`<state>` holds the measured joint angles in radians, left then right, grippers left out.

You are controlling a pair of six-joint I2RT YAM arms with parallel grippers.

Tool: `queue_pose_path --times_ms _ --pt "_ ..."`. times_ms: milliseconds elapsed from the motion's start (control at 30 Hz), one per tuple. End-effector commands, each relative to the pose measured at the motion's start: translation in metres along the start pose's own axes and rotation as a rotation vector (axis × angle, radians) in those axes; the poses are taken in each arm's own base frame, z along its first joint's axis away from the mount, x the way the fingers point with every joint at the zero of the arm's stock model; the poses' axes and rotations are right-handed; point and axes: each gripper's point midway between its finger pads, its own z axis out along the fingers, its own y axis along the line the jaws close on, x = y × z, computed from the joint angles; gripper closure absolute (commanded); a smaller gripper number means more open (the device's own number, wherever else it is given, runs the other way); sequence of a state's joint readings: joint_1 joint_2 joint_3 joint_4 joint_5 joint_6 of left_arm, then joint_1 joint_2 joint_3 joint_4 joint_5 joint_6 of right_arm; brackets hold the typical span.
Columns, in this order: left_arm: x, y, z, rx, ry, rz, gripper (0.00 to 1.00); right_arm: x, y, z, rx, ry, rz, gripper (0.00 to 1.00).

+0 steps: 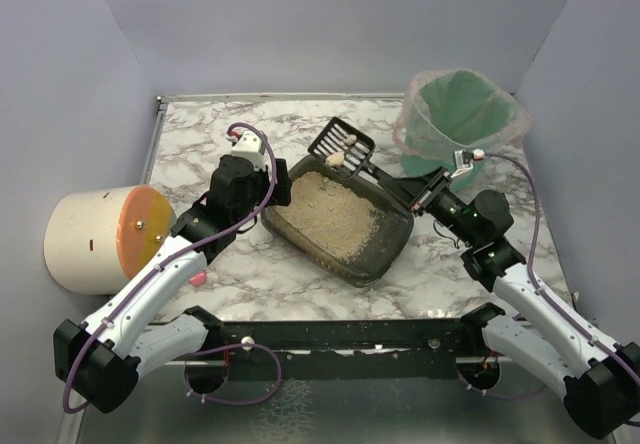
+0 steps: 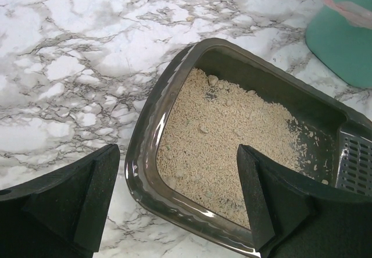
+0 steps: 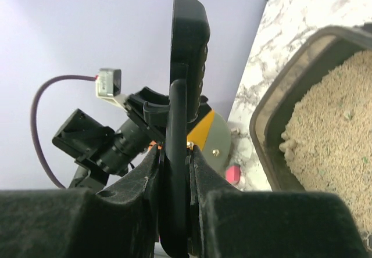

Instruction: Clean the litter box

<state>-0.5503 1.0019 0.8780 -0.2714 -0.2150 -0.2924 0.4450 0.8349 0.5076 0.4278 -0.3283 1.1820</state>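
Litter lies mostly at the far-left end of the box (image 1: 392, 242), which sits slantwise in the middle of the table (image 1: 200, 134), its near-right end almost bare. The right gripper (image 1: 432, 192) is clamped tight on the handle of the scoop (image 1: 335, 136); its wrist view shows the fingers (image 3: 139, 176) pressed on either side of the handle. The scoop's slotted head hangs over the box's far corner with a couple of pale clumps (image 1: 337, 158) resting on it. The bin (image 1: 455, 109) stands close beside the box at the far right, lined with a clear bag, and I can make out no waste inside it (its floor is only partly visible).

The left gripper (image 2: 177, 150) has its jaws wide apart with nothing held. In its own view they straddle the box's near-left rim (image 2: 145, 147), one finger outside and one over the litter. Whether either touches the plastic I cannot tell.

By my reading the job is at an early to middle stage. One load is lifted but not yet tipped into the bin. A few small lumps (image 2: 213, 79) show in the litter near the far wall, so more passes look likely. Carrying the load across to the bin without spilling comes next, and the left arm seems placed to steady the box.
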Motion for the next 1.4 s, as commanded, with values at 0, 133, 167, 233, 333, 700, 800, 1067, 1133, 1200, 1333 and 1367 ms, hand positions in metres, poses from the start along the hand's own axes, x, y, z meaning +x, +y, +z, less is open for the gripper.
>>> queue_pose_path --times_ms 0,133,167,233,333,700,800,1067,1133,1200,1333,1367 --pt "-0.008 0.001 -0.005 -0.008 -0.029 -0.012 0.11 -0.028 0.015 -0.001 0.029 -0.11 -0.072 0.99" --pt "-0.009 0.001 -0.006 -0.006 -0.03 -0.013 0.11 -0.054 0.032 -0.005 0.054 -0.214 -0.13 0.99" --pt "-0.008 0.001 -0.006 -0.006 -0.028 -0.014 0.11 -0.062 0.036 -0.008 0.063 -0.244 -0.145 0.99" --pt "-0.007 -0.001 -0.005 0.001 -0.025 -0.017 0.11 -0.077 0.046 -0.013 0.075 -0.308 -0.175 0.99" --pt "-0.006 -0.001 -0.004 0.005 -0.019 -0.018 0.11 -0.097 0.055 -0.018 0.111 -0.389 -0.223 0.99" --pt "-0.006 -0.001 -0.004 0.001 -0.018 -0.017 0.11 -0.158 0.082 -0.06 0.261 -0.662 -0.369 0.99" --pt "-0.006 -0.002 -0.003 0.003 -0.015 -0.018 0.11 -0.173 0.089 -0.074 0.306 -0.73 -0.443 0.99" --pt "-0.004 -0.003 -0.001 0.008 -0.005 -0.02 0.11 -0.199 0.074 -0.108 0.538 -0.834 -0.617 0.99" --pt "-0.003 -0.003 -0.001 0.01 -0.004 -0.02 0.11 -0.204 0.066 -0.113 0.619 -0.839 -0.666 0.99" --pt "-0.003 -0.004 -0.001 0.01 -0.002 -0.019 0.11 -0.208 0.055 -0.116 0.71 -0.831 -0.73 0.99" --pt "-0.003 -0.004 0.0 0.011 -0.003 -0.017 0.11 -0.217 0.035 -0.113 0.869 -0.784 -0.854 0.99" --pt "-0.003 -0.004 -0.001 0.011 -0.003 -0.017 0.11 -0.218 0.031 -0.11 0.904 -0.761 -0.89 0.99"
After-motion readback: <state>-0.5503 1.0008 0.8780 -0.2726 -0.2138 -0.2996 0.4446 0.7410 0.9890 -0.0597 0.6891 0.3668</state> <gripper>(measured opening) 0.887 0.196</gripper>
